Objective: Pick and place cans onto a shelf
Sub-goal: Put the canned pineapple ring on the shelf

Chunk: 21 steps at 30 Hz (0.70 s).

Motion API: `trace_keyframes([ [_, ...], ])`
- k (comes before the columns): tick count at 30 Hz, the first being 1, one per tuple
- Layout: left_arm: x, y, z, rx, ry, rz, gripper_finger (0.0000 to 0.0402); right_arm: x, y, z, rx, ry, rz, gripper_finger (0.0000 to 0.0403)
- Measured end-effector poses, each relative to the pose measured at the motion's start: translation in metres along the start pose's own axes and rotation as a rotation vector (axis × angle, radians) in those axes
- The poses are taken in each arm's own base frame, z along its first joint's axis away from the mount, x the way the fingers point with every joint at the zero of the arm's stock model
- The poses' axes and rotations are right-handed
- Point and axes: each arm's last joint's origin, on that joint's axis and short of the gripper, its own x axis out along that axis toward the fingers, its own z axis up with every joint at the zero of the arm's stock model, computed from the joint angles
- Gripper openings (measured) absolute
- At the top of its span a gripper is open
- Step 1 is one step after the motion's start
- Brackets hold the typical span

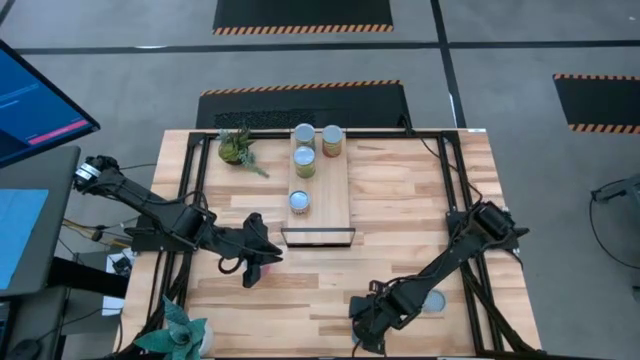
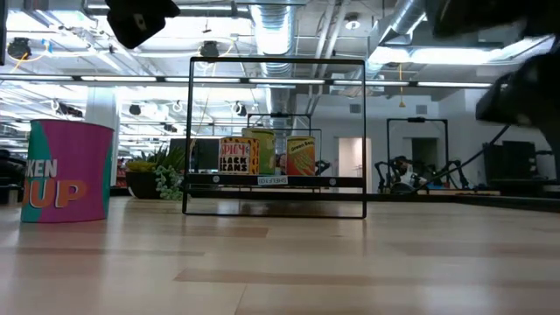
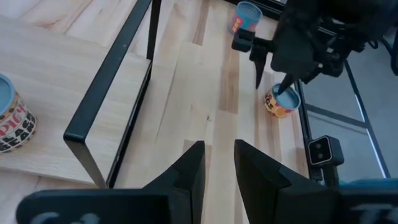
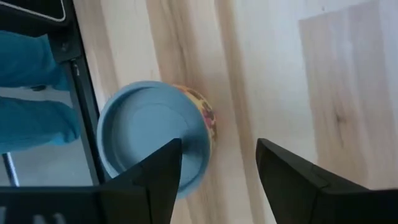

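The shelf (image 1: 322, 185) is a light board lying on the table, with its black frame (image 1: 318, 237) at the near end. Several cans stand on it, the nearest a black-bean tin (image 1: 299, 202), which also shows in the left wrist view (image 3: 12, 121). One can (image 1: 434, 300) stands on its base near the table's near edge. My right gripper (image 3: 273, 84) is open right above it, one finger over its blue top (image 4: 146, 134) and the other beside it. A pink-labelled can (image 3: 247, 15) stands farther off. My left gripper (image 3: 219, 165) hovers empty near the frame, slightly open. My right gripper comes at the can from above, fingers pointing down. One fingertip (image 3: 287, 87) is at the can's top near its rim and the other stands outside the can. I cannot tell whether it touches. The can stands upright on the table.
A small green plant (image 1: 236, 147) stands at the far left beside the shelf, and another (image 1: 180, 335) at the near left corner. A black rail (image 4: 81, 93) runs along the table edge just beside the can. Bare wood (image 1: 400, 200) lies between the shelf and the right arm.
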Motion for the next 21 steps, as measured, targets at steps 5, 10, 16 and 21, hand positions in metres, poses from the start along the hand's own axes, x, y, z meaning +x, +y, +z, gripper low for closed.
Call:
trace_keyframes([
  [5, 0.0000, 0.0000, -0.0001, 0.008, -0.001, 0.000, 0.0073, 0.0025, -0.0021, 0.0007, 0.009, 0.019, -0.005, 0.0219],
  [10, 0.0000, 0.0000, -0.0002, 0.008, 0.000, 0.001, 0.0073, 0.0023, -0.0023, 0.0009, 0.040, 0.031, 0.003, 0.0174],
  [16, 0.0000, 0.0001, -0.0002, 0.008, 0.000, 0.002, 0.0073, 0.0003, -0.0040, 0.0042, 0.049, 0.027, 0.009, 0.0053],
  [21, 0.0000, 0.0001, 0.0002, 0.007, -0.006, 0.005, 0.0073, -0.0054, -0.0072, 0.0069, 0.044, 0.026, 0.003, 0.0013],
])
